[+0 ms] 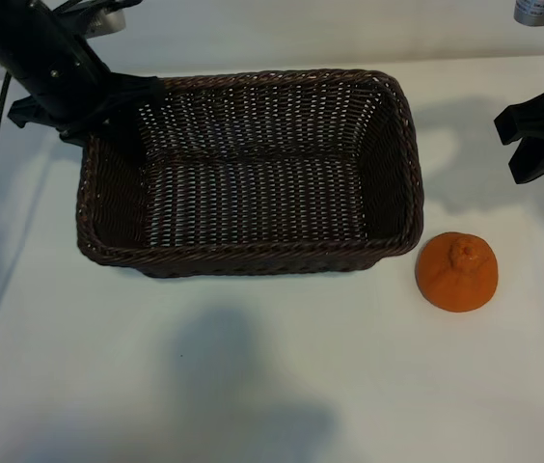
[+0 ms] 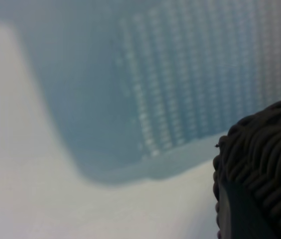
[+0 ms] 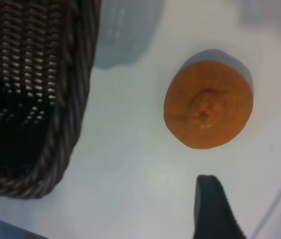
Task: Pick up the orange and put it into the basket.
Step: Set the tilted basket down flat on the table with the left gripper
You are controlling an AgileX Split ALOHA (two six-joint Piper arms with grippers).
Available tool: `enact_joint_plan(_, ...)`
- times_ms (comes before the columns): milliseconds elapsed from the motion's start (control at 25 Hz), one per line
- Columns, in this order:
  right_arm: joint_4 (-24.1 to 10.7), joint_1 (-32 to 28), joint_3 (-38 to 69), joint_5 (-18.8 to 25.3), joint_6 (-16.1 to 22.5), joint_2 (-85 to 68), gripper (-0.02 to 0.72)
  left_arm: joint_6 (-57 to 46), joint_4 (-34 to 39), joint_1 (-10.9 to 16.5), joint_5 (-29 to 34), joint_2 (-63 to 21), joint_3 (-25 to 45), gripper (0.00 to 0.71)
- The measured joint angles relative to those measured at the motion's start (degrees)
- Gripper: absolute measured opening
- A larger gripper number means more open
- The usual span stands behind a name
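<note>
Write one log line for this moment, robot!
orange: on table, outside basket | left gripper: at basket corner | right gripper: open, near orange

I see the basket point(image 1: 253, 246) at the middle of the table point(image 1: 253, 386), with the orange point(image 1: 456, 271) just beside its near right corner (not touching). My left gripper point(image 1: 108, 121) sits over the basket's far left corner; my right gripper point(image 1: 542, 145) hangs behind the orange.

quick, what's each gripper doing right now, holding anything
left gripper: at the basket's far left corner; gripping the rim.
right gripper: open, empty, near the orange.
</note>
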Motion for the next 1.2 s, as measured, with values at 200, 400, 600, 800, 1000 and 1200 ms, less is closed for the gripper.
enact_joint_plan(200, 0.0, 0.0, 0.0, 0.0, 0.0, 0.0, 0.362, -1.1, 0.4, 0.0, -0.4, 0.2, -0.3, 0.208)
enact_joint_plan(400, 0.1, 0.0, 0.0, 0.0, 0.0, 0.0, 0.362, -1.3, 0.2, 0.0, -0.5, 2.6, -0.4, 0.208)
enact_joint_plan(600, 0.2, 0.0, 0.0, 0.0, 0.0, 0.0, 0.362, -1.4, 0.0, -0.4, -2.1, 6.3, -0.4, 0.208)
enact_joint_plan(800, 0.2, 0.0, 0.0, 0.0, 0.0, 0.0, 0.362, -1.5, 0.0, -2.3, -4.8, 8.9, -0.4, 0.208)
enact_joint_plan(1000, 0.2, 0.0, 0.0, 0.0, 0.0, 0.0, 0.362, -0.6, 0.0, -4.4, -6.9, 10.2, -0.4, 0.208)
enact_joint_plan(1200, 0.2, 0.0, 0.0, 0.0, 0.0, 0.0, 0.362, -0.5, 0.1, -4.7, -6.9, 11.0, -0.4, 0.208)
